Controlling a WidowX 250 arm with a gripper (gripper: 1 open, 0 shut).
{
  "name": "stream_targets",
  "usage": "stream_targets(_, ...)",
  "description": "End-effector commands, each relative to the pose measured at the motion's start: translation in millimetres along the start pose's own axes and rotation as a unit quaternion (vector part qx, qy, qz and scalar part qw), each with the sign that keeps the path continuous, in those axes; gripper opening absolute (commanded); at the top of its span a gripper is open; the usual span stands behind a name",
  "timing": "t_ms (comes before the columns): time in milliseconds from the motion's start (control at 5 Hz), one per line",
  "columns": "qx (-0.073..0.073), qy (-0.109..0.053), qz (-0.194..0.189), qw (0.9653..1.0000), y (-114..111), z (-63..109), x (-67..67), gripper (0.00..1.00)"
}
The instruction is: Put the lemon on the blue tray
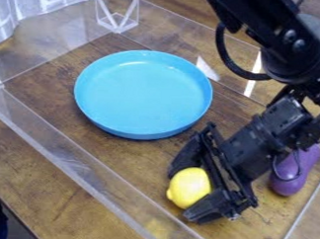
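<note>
The lemon (188, 187) lies on the wooden table at the lower right, just below the blue tray (142, 92). My gripper (200, 178) is closed, with one finger above and one below and to the right of the lemon, so the fruit sits between the jaws. The black fingers (216, 204) cover part of the lemon's right side. The round sky-blue tray lies empty up and to the left of the gripper.
A purple eggplant (296, 169) lies at the right, partly behind the arm. Clear acrylic walls (68, 168) fence the work area, with a clear stand (117, 11) at the back. A black cable loops beside the arm at the upper right.
</note>
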State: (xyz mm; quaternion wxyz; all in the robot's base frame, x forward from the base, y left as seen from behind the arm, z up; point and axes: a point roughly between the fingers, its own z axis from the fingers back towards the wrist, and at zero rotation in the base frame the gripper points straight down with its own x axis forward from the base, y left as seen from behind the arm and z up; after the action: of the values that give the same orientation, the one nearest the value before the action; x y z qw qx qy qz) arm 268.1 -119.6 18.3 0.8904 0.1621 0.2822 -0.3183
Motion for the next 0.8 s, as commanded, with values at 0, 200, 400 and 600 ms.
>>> stream_targets(0, -0.005, -0.031, 0.027, 0.9992, 8.4, 16.0, -14.0, 0.0)
stream_targets(200, 0.009, -0.031, 0.01, 0.9994, 15.4, 13.7, -15.3, 0.0)
stream_targets(400, 0.022, -0.029, -0.008, 0.9993, 22.5, 13.0, -17.1, 1.0)
stream_targets(600, 0.015, -0.024, 0.0, 0.9996, 30.4, 8.4, -23.9, 1.0)
